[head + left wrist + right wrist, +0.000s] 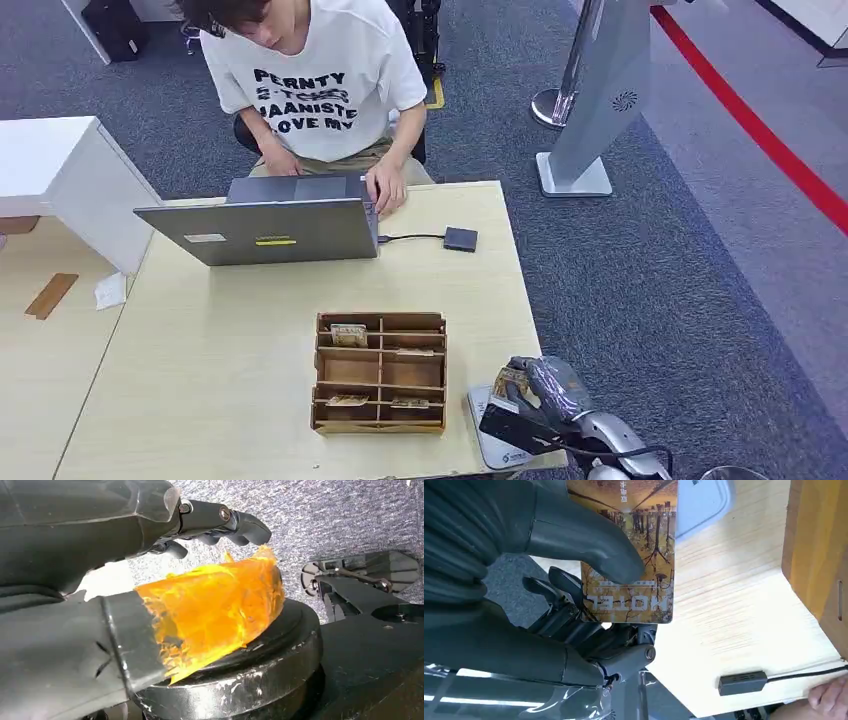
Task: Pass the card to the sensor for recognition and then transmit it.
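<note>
The pale wooden table takes up most of the head view, standing on grey carpet crossed by a red line, with a grey stand on its base well beyond the far corner. A person sits at the far edge behind an open laptop, one hand resting by it; a cable runs from the laptop to a small dark adapter lying on the table. Nearer the robot stands a wooden organiser divided into compartments, several holding cards.

Just beside the organiser, at the near right corner, lies the flat pale sensor, placed, I judge, within easy reach of the right arm. The right robot hand hangs over it, thumb and fingers clamped on the card (it reads HOTEL along one end, over a picture of bare trees). The card is held upright above the sensor's edge, probably so the reader can pick it up; whether it touches the pad cannot be told. Recognition seems to be the step in hand, with the handing-on not yet done.

The left robot hand hangs low over carpet, its fingers slightly curled, with orange film at its thumb; it is open.
</note>
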`<state>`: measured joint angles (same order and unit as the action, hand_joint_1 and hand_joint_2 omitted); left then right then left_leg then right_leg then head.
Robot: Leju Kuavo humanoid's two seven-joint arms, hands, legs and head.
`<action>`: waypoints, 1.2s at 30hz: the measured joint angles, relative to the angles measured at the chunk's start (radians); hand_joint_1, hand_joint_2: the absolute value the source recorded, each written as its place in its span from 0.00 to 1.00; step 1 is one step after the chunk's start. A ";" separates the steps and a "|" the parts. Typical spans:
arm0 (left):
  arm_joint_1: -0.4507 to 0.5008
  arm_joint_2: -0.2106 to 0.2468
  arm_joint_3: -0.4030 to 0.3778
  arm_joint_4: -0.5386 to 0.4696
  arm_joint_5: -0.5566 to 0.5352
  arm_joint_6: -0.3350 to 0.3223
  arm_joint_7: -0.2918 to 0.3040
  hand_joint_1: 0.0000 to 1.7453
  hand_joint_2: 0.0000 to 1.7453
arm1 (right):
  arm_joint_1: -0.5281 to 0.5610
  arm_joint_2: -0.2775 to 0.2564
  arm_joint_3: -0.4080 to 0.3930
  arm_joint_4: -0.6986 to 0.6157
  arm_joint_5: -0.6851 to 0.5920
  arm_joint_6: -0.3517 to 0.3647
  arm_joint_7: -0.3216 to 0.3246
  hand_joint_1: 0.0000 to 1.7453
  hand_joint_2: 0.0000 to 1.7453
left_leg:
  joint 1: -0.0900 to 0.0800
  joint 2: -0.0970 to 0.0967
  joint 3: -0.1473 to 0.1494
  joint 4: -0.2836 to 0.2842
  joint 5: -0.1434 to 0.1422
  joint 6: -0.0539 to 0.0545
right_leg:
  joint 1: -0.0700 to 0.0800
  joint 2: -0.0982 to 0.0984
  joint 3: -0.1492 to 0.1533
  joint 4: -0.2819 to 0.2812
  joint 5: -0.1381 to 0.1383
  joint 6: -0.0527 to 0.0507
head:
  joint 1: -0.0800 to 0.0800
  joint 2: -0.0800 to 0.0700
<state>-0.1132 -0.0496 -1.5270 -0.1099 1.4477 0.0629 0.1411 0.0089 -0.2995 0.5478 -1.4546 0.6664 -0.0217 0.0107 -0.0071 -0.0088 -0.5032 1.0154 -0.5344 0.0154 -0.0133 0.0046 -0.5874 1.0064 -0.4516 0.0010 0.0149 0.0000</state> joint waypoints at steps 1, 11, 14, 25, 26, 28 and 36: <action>0.000 0.000 0.000 0.000 0.000 0.000 0.000 0.00 0.00 | 0.000 0.000 -0.001 0.000 0.000 0.000 0.000 1.00 1.00 | 0.000 0.000 0.000 0.000 0.000 0.000 | 0.000 0.000 0.000 0.000 0.000 0.000 | 0.000 0.000; 0.001 -0.001 0.000 0.000 0.014 0.003 0.000 0.00 0.00 | 0.031 0.021 -0.018 -0.023 0.034 -0.102 -0.019 1.00 1.00 | 0.000 0.000 0.000 0.000 0.000 0.000 | 0.000 -0.001 0.000 0.000 0.000 0.000 | 0.000 0.000; 0.001 -0.002 0.000 0.000 0.021 0.006 0.000 0.00 0.00 | 0.061 0.051 -0.039 -0.074 0.047 -0.200 -0.044 1.00 1.00 | 0.000 -0.001 -0.001 0.000 0.000 0.000 | 0.000 -0.001 0.000 0.000 0.000 0.000 | 0.000 0.000; 0.001 -0.010 0.000 0.000 0.024 0.018 -0.005 0.00 0.00 | 0.153 0.146 -0.114 -0.260 -0.044 -0.402 -0.155 1.00 1.00 | 0.000 -0.001 -0.002 0.000 0.000 0.001 | 0.000 -0.001 -0.001 0.000 0.000 0.000 | 0.000 0.000; 0.001 -0.010 0.000 0.000 0.024 0.020 -0.005 0.00 0.00 | 0.161 0.157 -0.121 -0.285 -0.052 -0.423 -0.168 1.00 1.00 | 0.000 -0.001 -0.002 0.000 -0.001 0.001 | 0.000 -0.001 -0.001 0.000 0.000 0.000 | 0.000 0.000; 0.001 -0.011 0.000 0.000 0.024 0.023 -0.006 0.00 0.00 | 0.177 0.178 -0.136 -0.331 -0.068 -0.459 -0.194 1.00 1.00 | 0.000 -0.001 -0.002 0.000 -0.001 0.001 | 0.000 -0.001 -0.001 0.000 -0.001 0.001 | 0.000 0.000; 0.001 -0.016 -0.002 0.000 0.021 0.023 -0.014 0.00 0.00 | 0.213 0.235 -0.183 -0.442 -0.100 -0.531 -0.268 1.00 1.00 | -0.001 -0.001 -0.002 0.000 -0.001 0.001 | 0.000 -0.001 -0.001 0.000 -0.001 0.001 | 0.000 0.000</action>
<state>-0.1120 -0.0656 -1.5286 -0.1099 1.4687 0.0862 0.1270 0.2222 -0.0641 0.3651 -1.8970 0.5661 -0.5531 -0.2571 -0.0076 -0.0096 -0.5048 1.0153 -0.5352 0.0166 -0.0138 0.0037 -0.5884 1.0064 -0.4524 0.0019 0.0149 0.0000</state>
